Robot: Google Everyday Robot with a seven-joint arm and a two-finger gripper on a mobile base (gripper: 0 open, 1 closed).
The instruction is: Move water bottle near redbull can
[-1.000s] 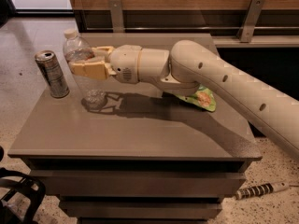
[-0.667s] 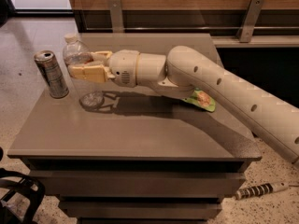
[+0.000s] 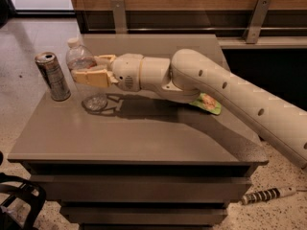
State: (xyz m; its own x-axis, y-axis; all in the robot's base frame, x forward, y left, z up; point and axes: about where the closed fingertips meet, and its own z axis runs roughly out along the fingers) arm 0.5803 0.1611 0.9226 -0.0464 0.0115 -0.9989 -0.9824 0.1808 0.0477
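Note:
The water bottle, clear with a white cap and a reddish band, stands upright at the left part of the grey table. My gripper reaches in from the right and is shut on the bottle's body, one finger in front and one behind it. The redbull can, silver and blue-grey with a pull tab, stands upright just left of the bottle, a small gap apart, near the table's left edge.
A green snack bag lies on the table at the right, partly hidden under my arm. A wooden wall and metal rail run behind the table. A striped cable end lies on the floor at the lower right.
My gripper has moved down a little, and the bottle is in about the same place. The can has not moved.

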